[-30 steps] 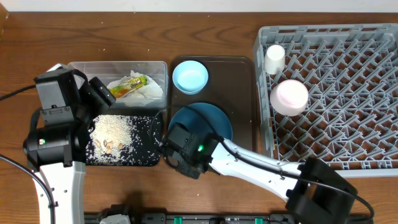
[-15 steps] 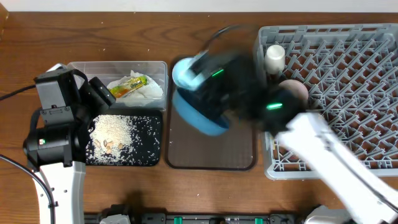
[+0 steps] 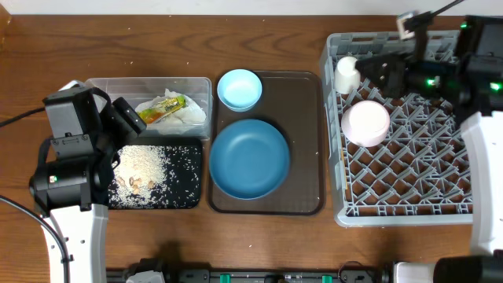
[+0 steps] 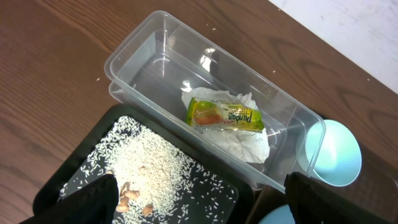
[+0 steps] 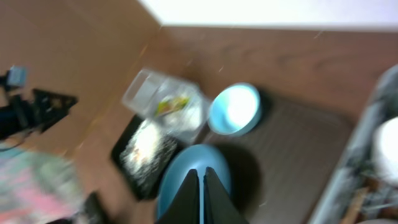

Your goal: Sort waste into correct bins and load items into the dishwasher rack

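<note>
The large dark-blue bowl (image 3: 249, 159) lies on the brown serving tray (image 3: 306, 200), with the small light-blue bowl (image 3: 240, 89) behind it. The pale-pink bowl (image 3: 365, 123) and the white cup (image 3: 346, 75) sit in the grey dishwasher rack (image 3: 416, 181). The clear tub (image 3: 106, 88) holds the napkin (image 4: 242, 140) and the snack wrapper (image 4: 224, 116). The black tray (image 3: 189, 196) holds the rice (image 3: 141, 165). My left gripper (image 4: 202, 205) is open and empty above the black tray. My right gripper (image 5: 202, 186) is shut and empty, high over the rack's back left (image 3: 376, 72). The chopsticks are out of view.
The rack fills the right side of the table. The brown serving tray lies between the rack and the two bins. The right wrist view is blurred and looks down at the dark-blue bowl (image 5: 180, 180) and the light-blue bowl (image 5: 235, 109).
My right arm has swung from the table's front, beside the dark-blue bowl, up and right to above the rack. The dark-blue bowl now lies uncovered on the brown tray. The left arm has not moved.
</note>
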You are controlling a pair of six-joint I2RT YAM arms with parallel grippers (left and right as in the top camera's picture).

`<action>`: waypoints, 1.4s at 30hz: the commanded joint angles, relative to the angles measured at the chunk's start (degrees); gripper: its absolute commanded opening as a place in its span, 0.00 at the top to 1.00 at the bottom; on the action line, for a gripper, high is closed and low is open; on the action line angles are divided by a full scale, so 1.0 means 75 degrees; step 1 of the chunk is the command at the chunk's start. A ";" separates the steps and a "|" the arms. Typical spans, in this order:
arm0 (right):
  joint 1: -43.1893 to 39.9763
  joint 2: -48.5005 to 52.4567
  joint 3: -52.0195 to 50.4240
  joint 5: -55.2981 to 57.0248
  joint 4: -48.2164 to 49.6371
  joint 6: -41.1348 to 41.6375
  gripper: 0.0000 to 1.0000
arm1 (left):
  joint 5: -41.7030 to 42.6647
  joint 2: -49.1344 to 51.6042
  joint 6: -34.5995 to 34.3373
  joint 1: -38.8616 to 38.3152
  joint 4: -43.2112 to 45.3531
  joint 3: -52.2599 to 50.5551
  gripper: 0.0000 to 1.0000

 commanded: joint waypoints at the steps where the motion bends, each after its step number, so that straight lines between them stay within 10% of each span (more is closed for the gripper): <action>1: 0.0647 0.0102 -0.0038 -0.0487 -0.0318 -0.0516 0.95 | -0.0093 0.0032 0.0044 0.0041 -0.0020 0.0085 0.12; 15: 0.5980 0.1332 -0.0038 0.5147 -0.0323 -0.0032 0.60 | -0.0093 0.0032 0.0044 0.0041 -0.0020 0.0085 0.12; 32: 0.8116 0.4348 -0.0038 0.6449 -0.0326 0.1125 0.62 | -0.0090 0.0032 0.0044 0.0041 -0.0020 0.0085 0.12; 37: 0.8072 0.4334 -0.0035 0.6443 -0.0350 0.1139 0.89 | -0.0093 0.0032 0.0044 0.0041 -0.0020 0.0085 0.12; 42: 0.8011 0.4328 -0.0032 0.6446 -0.0370 0.1244 0.88 | -0.0093 0.0032 0.0044 0.0041 -0.0017 0.0085 0.12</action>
